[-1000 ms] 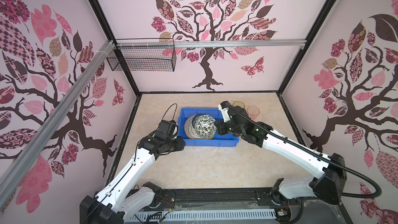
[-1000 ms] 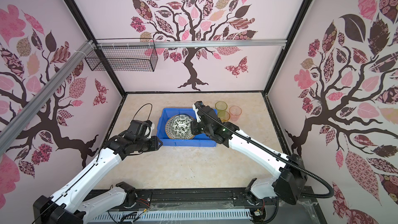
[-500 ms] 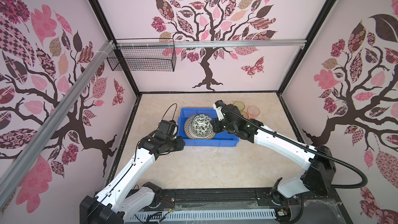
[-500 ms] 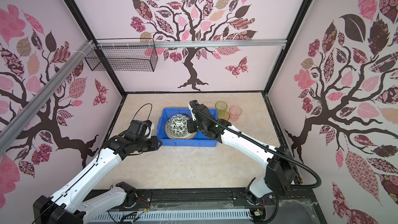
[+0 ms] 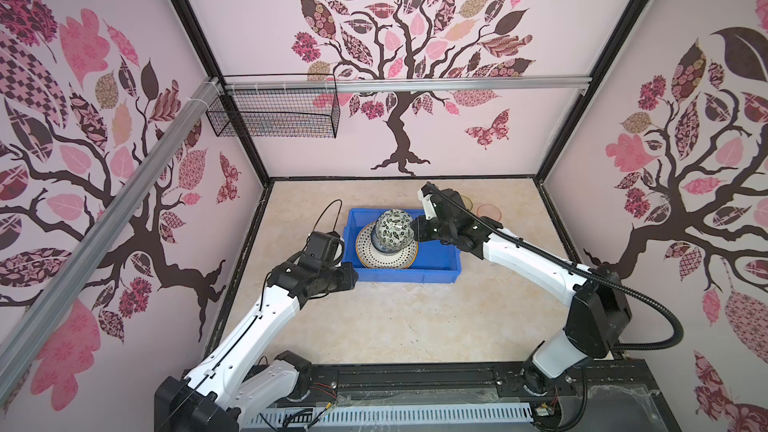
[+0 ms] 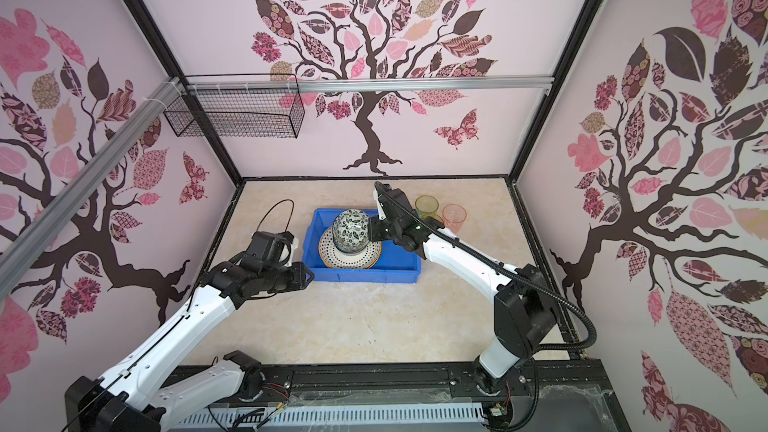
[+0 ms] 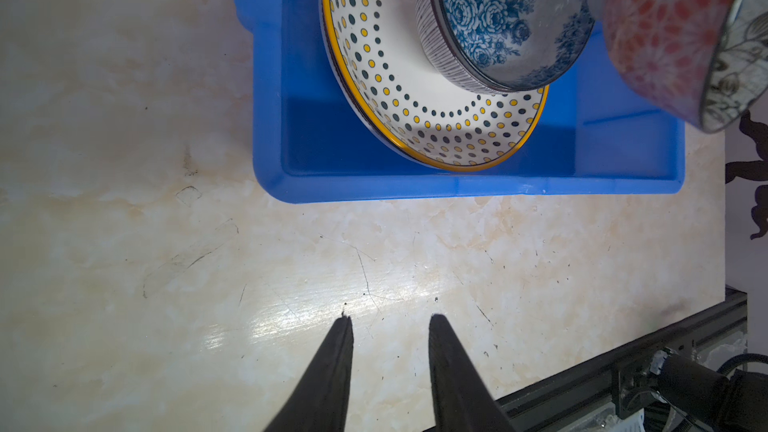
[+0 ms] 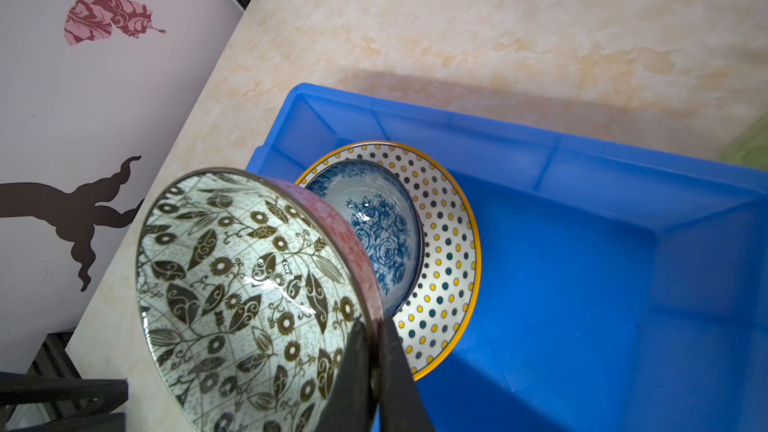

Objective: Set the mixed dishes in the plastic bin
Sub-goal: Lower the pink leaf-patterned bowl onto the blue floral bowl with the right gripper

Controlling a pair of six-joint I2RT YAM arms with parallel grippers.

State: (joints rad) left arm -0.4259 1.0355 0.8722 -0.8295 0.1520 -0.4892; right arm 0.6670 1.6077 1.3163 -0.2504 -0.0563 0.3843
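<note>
Right gripper (image 8: 372,328) clenched on the rim of the black-white leafy bowl (image 8: 249,284), one finger inside, one on its red-patterned outer wall. We see the bowl tipped on its side. In both top views it hangs over the left part of the blue bin (image 5: 415,277), above the stack there. Stack inside the bin: dotted-rim plate (image 7: 395,76) on top of further plates, of which only edges show. On it sits the blue floral bowl (image 7: 486,22), nested in a striped bowl (image 7: 430,51). Whether the held bowl touches the floral one, we cannot tell. Left gripper (image 7: 390,322) released, jaws apart with nothing between, over bare tabletop (image 7: 166,243) just outside the bin's wall. Yellow cup (image 6: 427,204) and pink cup (image 6: 454,214) stand on the tabletop near the bin's far right corner, outside it.
</note>
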